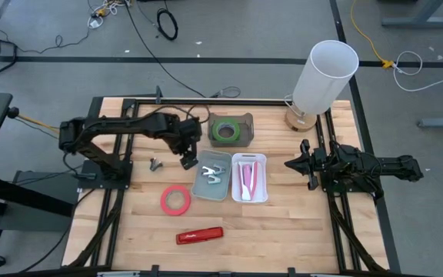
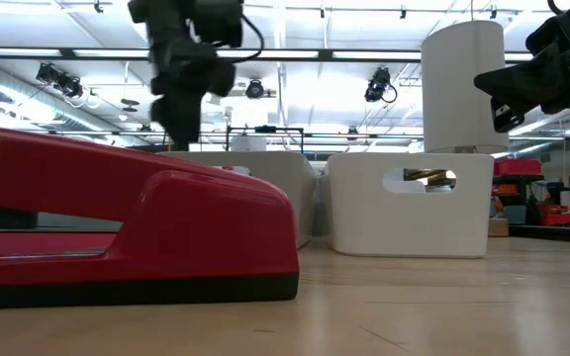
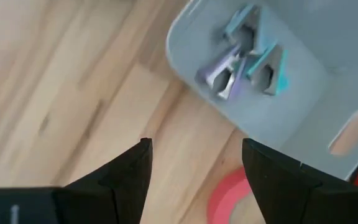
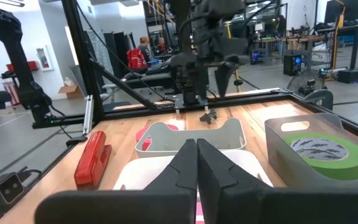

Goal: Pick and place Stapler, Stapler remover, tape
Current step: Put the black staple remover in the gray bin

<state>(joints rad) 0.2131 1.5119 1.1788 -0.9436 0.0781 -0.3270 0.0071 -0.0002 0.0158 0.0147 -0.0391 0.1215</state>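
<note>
A red stapler [image 1: 200, 235] lies flat on the table near the front edge and fills the low view's foreground [image 2: 117, 227]. A red tape roll [image 1: 176, 200] lies flat beside the grey bin [image 1: 202, 188]. Teal and purple staple removers [image 3: 244, 56] lie inside that bin. My left gripper [image 1: 189, 159] hangs open, pointing steeply down over the bare wood just left of the bin, with nothing between its fingers [image 3: 194, 155]. At the table's right side my right gripper [image 4: 197, 149] rests shut and level, away from these things.
A white bin [image 1: 250, 178] holding a pink item stands right of the grey bin. A dark bin with a green tape roll [image 1: 225, 131] sits behind them. A small dark staple remover [image 1: 155, 164] lies on the wood to the left. A white lamp [image 1: 323, 73] stands far right.
</note>
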